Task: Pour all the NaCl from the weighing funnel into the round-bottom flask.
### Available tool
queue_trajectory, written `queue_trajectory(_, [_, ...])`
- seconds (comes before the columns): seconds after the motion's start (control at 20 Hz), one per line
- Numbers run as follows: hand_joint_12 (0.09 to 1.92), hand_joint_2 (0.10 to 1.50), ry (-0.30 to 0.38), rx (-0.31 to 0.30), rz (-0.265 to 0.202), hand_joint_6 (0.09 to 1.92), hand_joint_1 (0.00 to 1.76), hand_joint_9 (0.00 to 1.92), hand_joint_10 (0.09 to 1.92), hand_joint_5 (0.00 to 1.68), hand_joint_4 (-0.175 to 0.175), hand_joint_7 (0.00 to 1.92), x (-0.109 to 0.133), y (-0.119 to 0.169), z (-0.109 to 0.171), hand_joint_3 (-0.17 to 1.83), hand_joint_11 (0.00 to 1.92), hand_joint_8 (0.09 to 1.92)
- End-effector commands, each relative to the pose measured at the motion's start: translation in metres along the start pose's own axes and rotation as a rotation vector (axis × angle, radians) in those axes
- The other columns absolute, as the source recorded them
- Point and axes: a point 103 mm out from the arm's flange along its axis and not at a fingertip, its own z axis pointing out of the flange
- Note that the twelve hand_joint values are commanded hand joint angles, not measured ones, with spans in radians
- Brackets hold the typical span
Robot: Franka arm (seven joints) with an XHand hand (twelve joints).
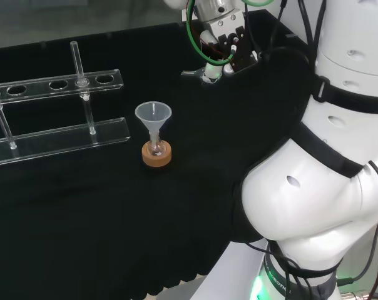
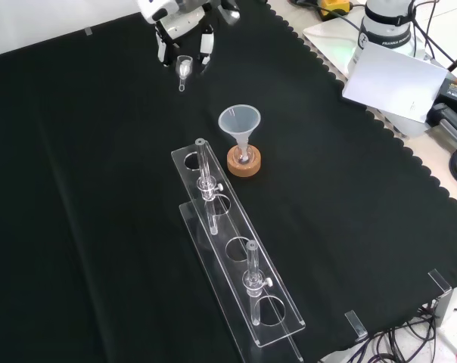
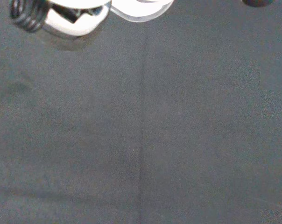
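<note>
A small round-bottom flask (image 1: 156, 147) stands on a cork ring (image 1: 157, 156) in the middle of the black cloth, with a clear plastic funnel (image 1: 153, 115) set in its neck. In the front view the funnel (image 2: 239, 121) and the cork ring (image 2: 244, 162) sit just beyond the rack's far end. The hand (image 1: 224, 39) hovers to the right of the flask in the head view, its fingers curled on a small clear weighing funnel (image 1: 200, 74). Seen from the front, the hand (image 2: 184, 21) is at the top edge and the weighing funnel (image 2: 184, 69) hangs between its fingers (image 2: 206, 47). What the weighing funnel holds is too small to tell.
A clear acrylic tube rack (image 1: 57, 134) with glass tubes stands left of the flask in the head view, and nearer the camera as the rack (image 2: 236, 257) in the front view. The arm's white links (image 1: 326, 162) stand at the right. The cloth's scalloped edge (image 2: 365, 113) runs past white equipment.
</note>
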Motion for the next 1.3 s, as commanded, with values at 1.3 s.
queue_trajectory(1.3, [0.59, 0.68, -0.070, 0.059, -0.063, 0.67, 1.12, 1.61, 0.09, 1.27, 0.175, 1.34, 0.060, -0.089, -0.020, 0.62, 1.50, 0.37])
